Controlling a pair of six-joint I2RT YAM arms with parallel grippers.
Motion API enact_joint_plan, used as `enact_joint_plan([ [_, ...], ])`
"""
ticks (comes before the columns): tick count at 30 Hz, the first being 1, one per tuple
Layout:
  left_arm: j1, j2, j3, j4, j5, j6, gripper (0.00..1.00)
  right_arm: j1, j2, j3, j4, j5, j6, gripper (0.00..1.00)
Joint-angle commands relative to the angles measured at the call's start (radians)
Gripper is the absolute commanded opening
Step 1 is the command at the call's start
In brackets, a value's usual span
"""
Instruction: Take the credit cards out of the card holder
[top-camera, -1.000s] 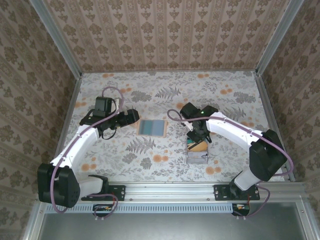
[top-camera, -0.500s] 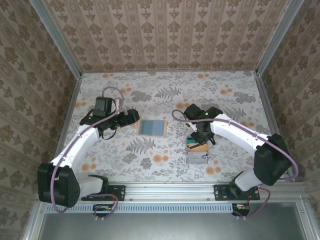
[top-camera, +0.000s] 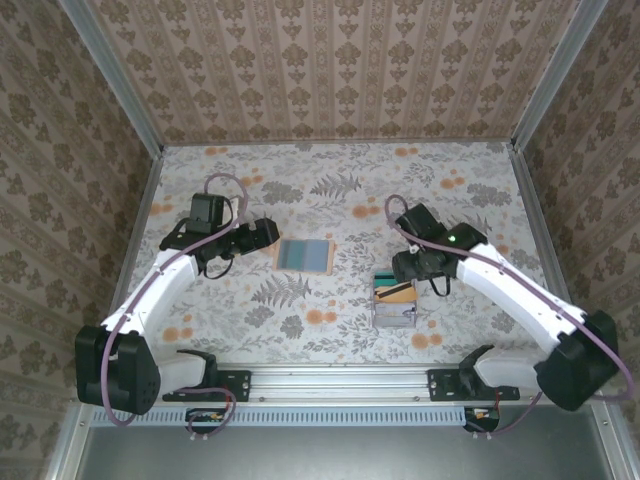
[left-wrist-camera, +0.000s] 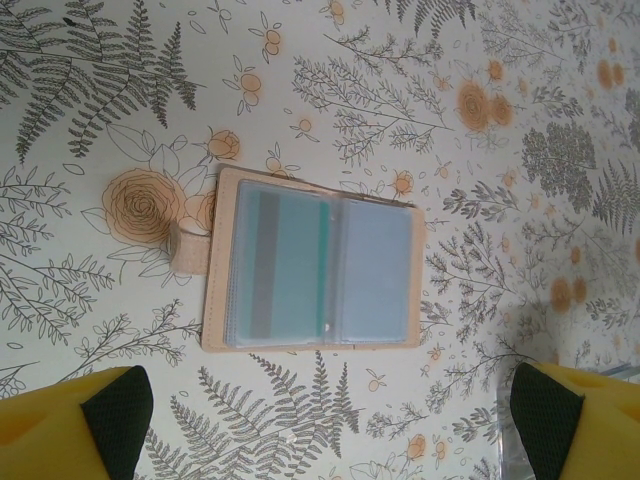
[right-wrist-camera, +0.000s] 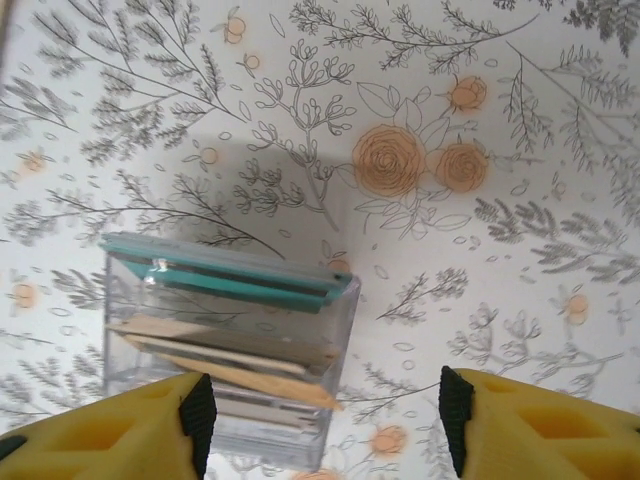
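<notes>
The card holder (top-camera: 303, 255) lies open and flat on the floral table, tan outside with a grey-blue lining (left-wrist-camera: 315, 262). A teal credit card (left-wrist-camera: 290, 275) sits in its left pocket. My left gripper (left-wrist-camera: 325, 430) hovers open just short of the holder, at its left in the top view (top-camera: 268, 232). My right gripper (right-wrist-camera: 325, 425) is open beside a clear plastic box (right-wrist-camera: 230, 340). In the box a yellow credit card (right-wrist-camera: 250, 378) leans with its corner poking out, and a teal card (right-wrist-camera: 225, 275) stands on edge at the far side. Neither pad touches a card.
The clear box (top-camera: 394, 303) stands near the front of the table, right of centre. Metal rails and patterned walls close the table on all sides. Open floral surface lies between the card holder and the box.
My right gripper has opened and drawn back to the right and away from the clear box, leaving the yellow card in it. The left arm and the card holder have not moved.
</notes>
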Motion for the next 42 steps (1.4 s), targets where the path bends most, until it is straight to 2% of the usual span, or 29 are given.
enact_joint_plan([
  [1,0.007,0.015,0.005,0.000,0.015,-0.006,0.96,-0.001,-0.044,-0.077,0.083,-0.060,0.186,0.65],
  [9,0.005,0.022,0.005,0.001,0.020,-0.006,0.96,0.016,-0.043,-0.165,0.166,-0.057,0.346,0.62],
  [13,0.005,0.024,0.006,0.001,0.018,-0.006,0.96,0.024,-0.002,-0.156,0.134,-0.021,0.393,0.58],
  [23,0.006,0.019,0.001,0.002,0.012,-0.009,0.96,0.050,0.055,-0.115,0.083,0.050,0.477,0.58],
  [32,0.005,0.022,-0.001,0.007,0.011,-0.011,0.96,0.071,0.058,-0.145,0.159,-0.036,0.547,0.51],
  [42,0.005,0.010,-0.007,0.003,0.011,-0.012,0.96,0.094,0.078,-0.141,0.191,-0.055,0.553,0.52],
])
